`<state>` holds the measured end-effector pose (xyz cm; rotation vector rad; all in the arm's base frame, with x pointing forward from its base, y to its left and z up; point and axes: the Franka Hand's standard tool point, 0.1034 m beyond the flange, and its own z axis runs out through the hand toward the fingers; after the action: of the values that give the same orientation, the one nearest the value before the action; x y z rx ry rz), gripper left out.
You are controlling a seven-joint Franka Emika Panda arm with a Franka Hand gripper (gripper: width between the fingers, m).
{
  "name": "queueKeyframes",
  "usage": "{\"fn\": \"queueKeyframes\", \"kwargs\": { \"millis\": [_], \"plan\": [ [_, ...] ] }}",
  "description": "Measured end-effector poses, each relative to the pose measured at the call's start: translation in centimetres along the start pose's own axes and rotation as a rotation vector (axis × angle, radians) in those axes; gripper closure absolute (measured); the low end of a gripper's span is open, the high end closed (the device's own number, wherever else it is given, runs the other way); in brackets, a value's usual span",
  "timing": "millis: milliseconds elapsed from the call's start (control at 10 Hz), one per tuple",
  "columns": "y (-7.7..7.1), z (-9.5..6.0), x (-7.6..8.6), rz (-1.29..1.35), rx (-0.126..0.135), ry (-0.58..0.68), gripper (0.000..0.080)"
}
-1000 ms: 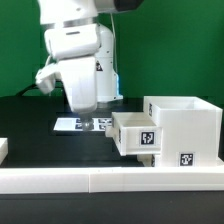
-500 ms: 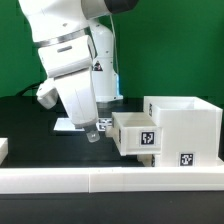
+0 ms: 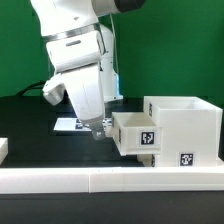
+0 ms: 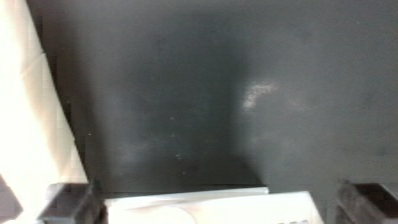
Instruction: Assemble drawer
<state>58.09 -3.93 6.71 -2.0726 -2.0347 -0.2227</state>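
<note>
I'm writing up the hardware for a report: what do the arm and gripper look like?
The arm has glossy white rounded housings with a dark band at a joint. The gripper has a white body ending in two small dark fingers. A small dark marking sits on the housing; unreadable.

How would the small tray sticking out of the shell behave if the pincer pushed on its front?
The tray looks like stiff plastic with flat walls, so it would probably slide rather than flex or roll. Sitting partly inside the shell, it should be guided inward, though it may jam if pushed off-centre. The pincer hangs right beside it.
</note>
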Motion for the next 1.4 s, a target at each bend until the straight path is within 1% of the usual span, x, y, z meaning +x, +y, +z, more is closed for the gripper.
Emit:
{"fn": "queueKeyframes", "kwargs": {
  "millis": [100,200,300,400,700,900,1000,1300,1400],
  "plan": [
    [0.1,0.1,0.5,0.014,0.000,0.003,0.0151],
    [0.3,0.0,1.1,0.019,-0.006,0.005,0.0151],
    [0.6,-0.1,1.4,0.020,-0.017,0.006,0.0151],
    [0.7,-0.1,1.8,0.041,-0.018,0.009,0.0151],
    [0.8,0.1,3.0,0.040,-0.015,0.013,0.0151],
    [1.1,0.0,3.6,0.013,-0.006,-0.013,0.0150],
    [1.0,0.1,3.8,-0.001,-0.004,-0.020,0.0150],
    [1.0,0.1,3.7,-0.005,-0.004,-0.020,0.0151],
    [1.1,0.1,4.2,-0.039,-0.007,-0.018,0.0151]
  ]
}}
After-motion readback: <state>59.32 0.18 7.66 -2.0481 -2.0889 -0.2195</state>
